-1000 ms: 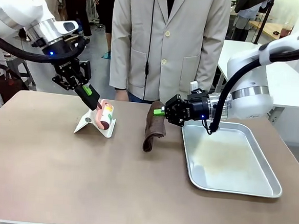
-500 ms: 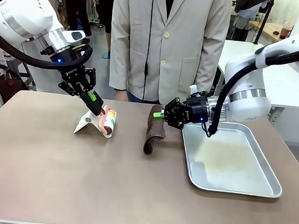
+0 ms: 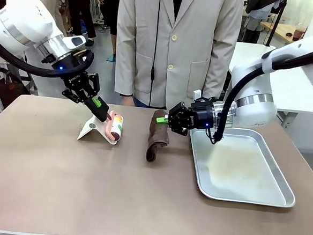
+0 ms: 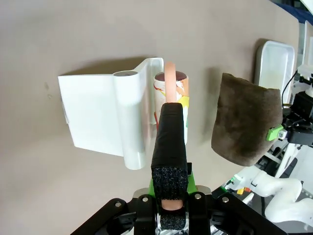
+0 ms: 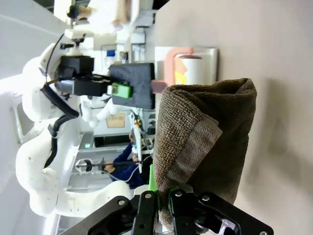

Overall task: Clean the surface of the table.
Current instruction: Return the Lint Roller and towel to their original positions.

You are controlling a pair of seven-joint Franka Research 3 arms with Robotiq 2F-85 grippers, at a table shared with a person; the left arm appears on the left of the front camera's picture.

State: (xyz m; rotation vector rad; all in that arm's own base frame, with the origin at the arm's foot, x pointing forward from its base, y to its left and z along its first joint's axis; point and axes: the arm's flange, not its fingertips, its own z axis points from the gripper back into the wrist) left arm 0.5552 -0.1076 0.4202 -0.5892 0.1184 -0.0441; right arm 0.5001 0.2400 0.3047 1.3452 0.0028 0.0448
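The brownish table (image 3: 87, 188) spans the front view. My left gripper (image 3: 105, 116) is shut on the pink handle of a lint roller (image 3: 115, 127), whose roll rests on the top beside its white cover (image 3: 93, 129). In the left wrist view the left gripper (image 4: 169, 110) pinches that handle above the lint roller (image 4: 180, 100) and the white cover (image 4: 98, 115). My right gripper (image 3: 160, 119) is shut on a folded brown cloth (image 3: 156, 136) that hangs down onto the table. In the right wrist view the right gripper (image 5: 164, 195) clamps the cloth (image 5: 208, 142).
A silver metal tray (image 3: 280, 196) lies on the table's right side, just right of the cloth. A person in a pale jacket (image 3: 178, 43) stands at the far edge, behind the roller and cloth. The near half of the table is bare.
My left gripper has come down and slightly right with the lint roller. My right gripper has shifted left, dragging the brown cloth away from the tray.
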